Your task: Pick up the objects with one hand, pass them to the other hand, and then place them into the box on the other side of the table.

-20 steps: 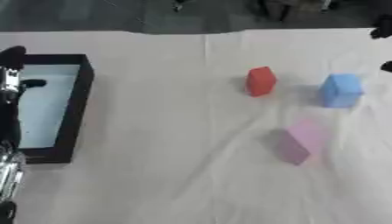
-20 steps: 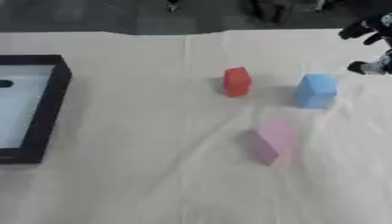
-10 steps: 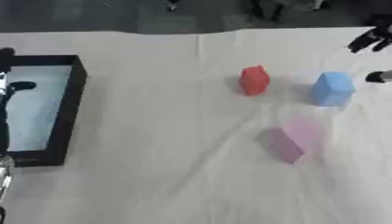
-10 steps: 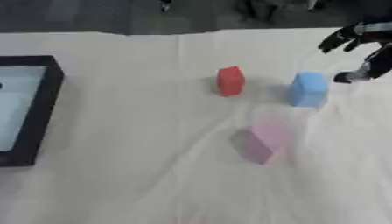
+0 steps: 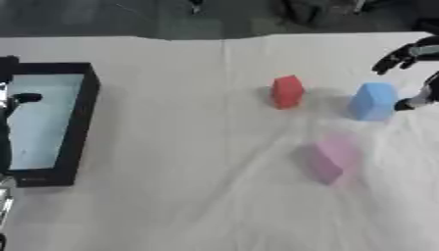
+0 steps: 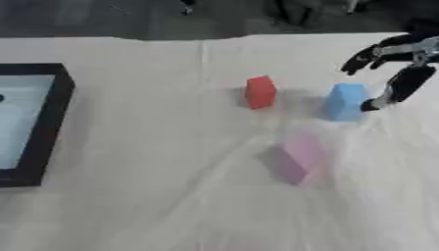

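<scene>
Pink block (image 6: 298, 158) lay nearest, below-left of the right hand's fingers. Blue block (image 6: 346, 101) sat just left of the thumb tip, contact unclear; red block (image 6: 260, 91) further left. Right hand (image 6: 397, 61) had fingers spread, holding nothing. Box (image 5: 72, 122) sat far left; left hand (image 5: 10, 100) showed at its edge, fingers unclear.

The light is even and bright on the white wrinkled cloth (image 6: 171, 171), with only soft, faint shadows. Both views are blurred, and the pale pink block (image 6: 296, 157) looks the most smeared.
</scene>
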{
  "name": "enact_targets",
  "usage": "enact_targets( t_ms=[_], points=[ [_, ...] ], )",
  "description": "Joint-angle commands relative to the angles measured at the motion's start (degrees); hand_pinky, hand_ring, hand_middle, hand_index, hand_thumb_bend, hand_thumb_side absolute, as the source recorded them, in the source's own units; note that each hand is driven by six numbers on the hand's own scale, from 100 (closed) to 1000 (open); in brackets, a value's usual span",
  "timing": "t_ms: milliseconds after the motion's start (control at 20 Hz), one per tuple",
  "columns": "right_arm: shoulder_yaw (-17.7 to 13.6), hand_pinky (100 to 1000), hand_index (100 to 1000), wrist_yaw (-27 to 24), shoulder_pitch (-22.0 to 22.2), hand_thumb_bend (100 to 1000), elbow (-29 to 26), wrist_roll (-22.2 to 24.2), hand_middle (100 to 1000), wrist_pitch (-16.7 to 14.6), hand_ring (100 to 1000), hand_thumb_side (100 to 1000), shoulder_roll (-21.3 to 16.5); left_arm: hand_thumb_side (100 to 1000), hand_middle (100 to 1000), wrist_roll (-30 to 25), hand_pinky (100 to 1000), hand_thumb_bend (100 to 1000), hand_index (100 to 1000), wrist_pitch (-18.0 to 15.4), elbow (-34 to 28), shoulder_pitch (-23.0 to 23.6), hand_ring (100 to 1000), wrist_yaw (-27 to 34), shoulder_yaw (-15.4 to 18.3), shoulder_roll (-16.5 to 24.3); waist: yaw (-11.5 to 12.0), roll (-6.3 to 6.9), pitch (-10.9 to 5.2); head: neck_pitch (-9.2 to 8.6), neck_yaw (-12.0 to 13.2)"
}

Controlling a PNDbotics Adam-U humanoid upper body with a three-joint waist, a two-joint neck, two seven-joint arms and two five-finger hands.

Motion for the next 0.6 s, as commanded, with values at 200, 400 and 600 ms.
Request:
enact_targets(
  t_ms=[200,400,600],
  points=[
    [-0.3,955,952,5.1,-1.9,586,2.1,-2.7,890,-1.3,993,136,0.1,728,787,-0.6,620,386,790,0.1,-0.4,-0.6,1000,0.5,-0.1,0.9,-0.2,-0.07,-0.94,-0.23,-0.7],
    [-0.5,957,960,7.3,-2.4,587,3.0,-5.1,901,-1.3,996,141,1.0,730,786,-0.7,620,384,790,0.1,-0.4,-0.6,1000,0.5,-0.2,1.0,-0.1,0.01,-0.80,-0.08,-0.7],
    [-0.7,956,959,8.7,-2.8,590,4.9,-7.0,899,-1.3,996,145,2.2,729,786,-0.7,621,384,790,0.1,-0.5,-0.9,1000,0.5,-0.2,0.9,0.2,0.15,-0.47,-0.49,-0.8]
  ],
)
